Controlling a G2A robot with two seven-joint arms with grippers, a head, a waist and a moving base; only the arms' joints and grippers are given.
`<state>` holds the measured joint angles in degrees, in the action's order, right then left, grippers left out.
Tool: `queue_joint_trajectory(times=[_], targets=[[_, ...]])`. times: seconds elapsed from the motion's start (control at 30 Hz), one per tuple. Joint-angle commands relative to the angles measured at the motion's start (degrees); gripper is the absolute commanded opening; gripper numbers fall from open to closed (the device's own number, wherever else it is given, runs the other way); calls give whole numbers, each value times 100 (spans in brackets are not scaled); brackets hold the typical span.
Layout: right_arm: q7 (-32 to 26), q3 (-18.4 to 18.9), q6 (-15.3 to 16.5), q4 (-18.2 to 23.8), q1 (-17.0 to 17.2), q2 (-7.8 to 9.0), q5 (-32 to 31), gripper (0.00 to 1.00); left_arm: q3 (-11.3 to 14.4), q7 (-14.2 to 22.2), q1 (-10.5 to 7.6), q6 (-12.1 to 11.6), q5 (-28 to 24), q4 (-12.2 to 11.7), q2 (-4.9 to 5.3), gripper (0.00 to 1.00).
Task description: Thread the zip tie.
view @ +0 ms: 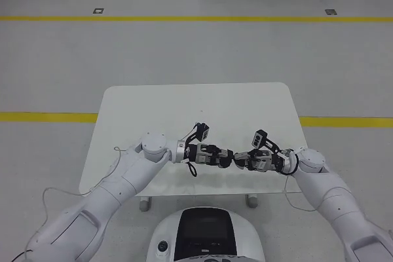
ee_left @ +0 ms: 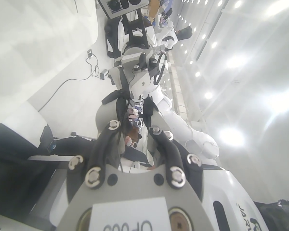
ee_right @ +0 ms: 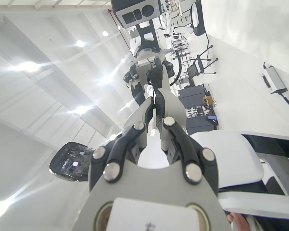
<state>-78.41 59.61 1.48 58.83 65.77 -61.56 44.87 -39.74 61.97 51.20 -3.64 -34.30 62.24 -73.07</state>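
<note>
Inspecting remotely, I note R gripper (view: pixel 240 160) fingers pressed together, pinching zip tie (ee_left: pixel 121 135) mid-air over bench (view: pixel 183 105) near edge; L gripper (view: pixel 228 158) tip-to-tip w/ it, fingers slightly apart, tie strap running betw. them

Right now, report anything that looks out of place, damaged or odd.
Nothing stands out. The left pincer and right pincer meet tip to tip over the table, the thin black zip tie running between them.

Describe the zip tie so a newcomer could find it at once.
Above the white table's near edge, the left hand and right hand meet tip to tip. The zip tie is the thin black strand between them, far slimmer than the right hand's black pads.
</note>
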Motion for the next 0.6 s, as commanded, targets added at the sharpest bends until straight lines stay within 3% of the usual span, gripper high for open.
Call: queue_joint_trajectory(times=[0.0,0.27,0.57], targets=[[-3,-3,190,51,11,2,-120,0,2,4,-1,-5,-17,-5,-2,15],[188,130,586,262,145,31,-321,0,-1,52,-14,-36,-90,-35,-7,14],[185,219,648,353,226,37,-281,0,24,70,-35,-14,-83,-45,-13,12]])
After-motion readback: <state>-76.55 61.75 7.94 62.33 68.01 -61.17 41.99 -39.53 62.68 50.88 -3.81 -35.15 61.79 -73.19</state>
